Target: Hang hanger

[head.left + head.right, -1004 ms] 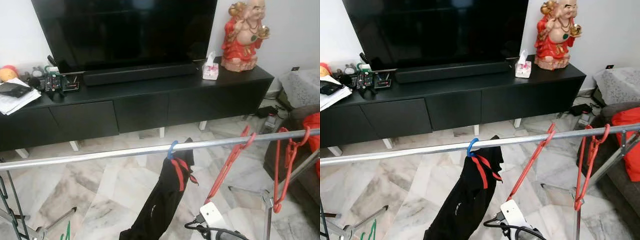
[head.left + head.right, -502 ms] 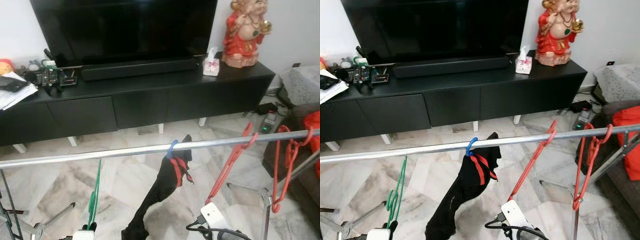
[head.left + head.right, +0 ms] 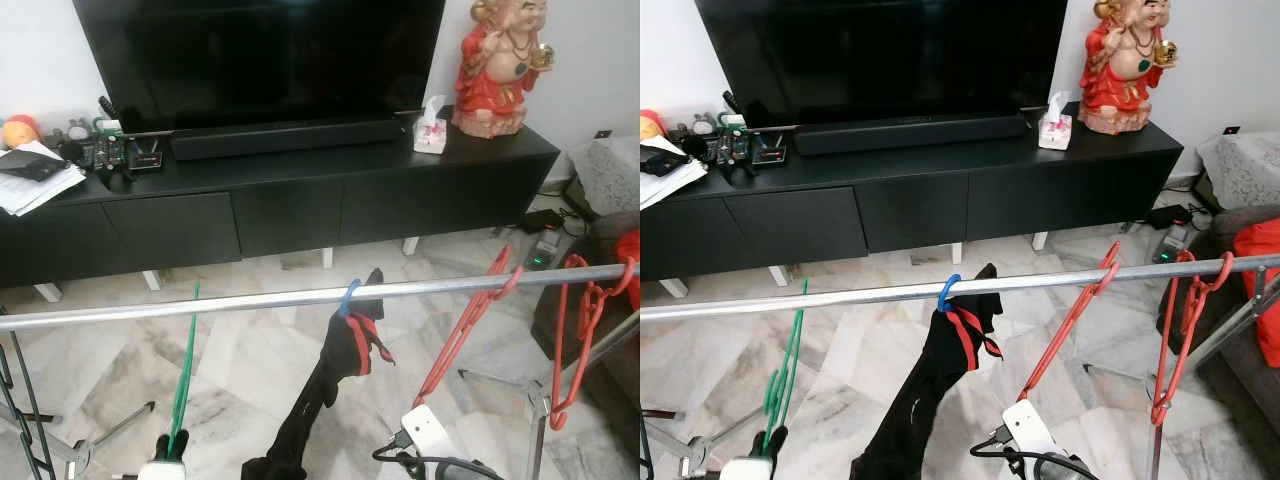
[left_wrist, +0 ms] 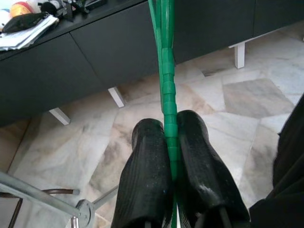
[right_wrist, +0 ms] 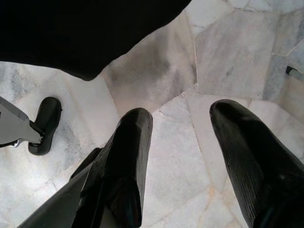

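Raising green hanger point(image 3: 186, 365) since a second ago: formerly barely in view, now upright with top just reaching chrome rail point(image 3: 200, 304); hook not yet over. Left gripper point(image 4: 170, 142) jaws clamped on its stem; right gripper point(image 5: 183, 137) jaws apart, idle. Open rail left of blue-hooked black garment point(image 3: 330, 390); red hangers point(image 3: 465, 325) rightward.

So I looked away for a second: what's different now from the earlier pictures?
The left gripper, shut on the green hanger, has lifted it from well below the rail until its top reaches the rail; it isn't hooked on yet. The black garment and the red hangers hang on the rail as before, and the right gripper stays open.
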